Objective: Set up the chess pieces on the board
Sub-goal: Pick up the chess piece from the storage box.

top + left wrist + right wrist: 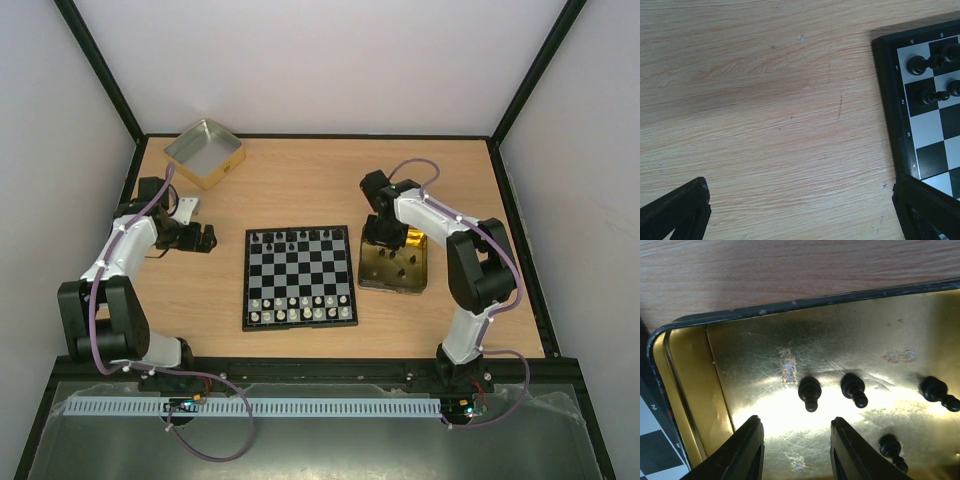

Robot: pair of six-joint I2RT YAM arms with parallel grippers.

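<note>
The board (299, 277) lies at the table's middle, with black chess pieces (297, 238) along its far rows and silvery-white pieces along its near rows. Several more black pieces (809, 391) stand in the shiny gold tin (412, 283) to the board's right. My right gripper (384, 240) hangs over that tin; in the right wrist view it (796, 424) is open and empty, just short of one black piece, with another (854, 388) beside it. My left gripper (209, 238) is open and empty over bare wood left of the board, whose corner (932, 146) shows with black pieces (916, 65).
A silver-lined square tin (204, 153) sits at the far left of the table. The gold tin's dark rim (790, 306) and left wall (687, 385) lie close around my right fingers (751, 445). Black frame rails border the table.
</note>
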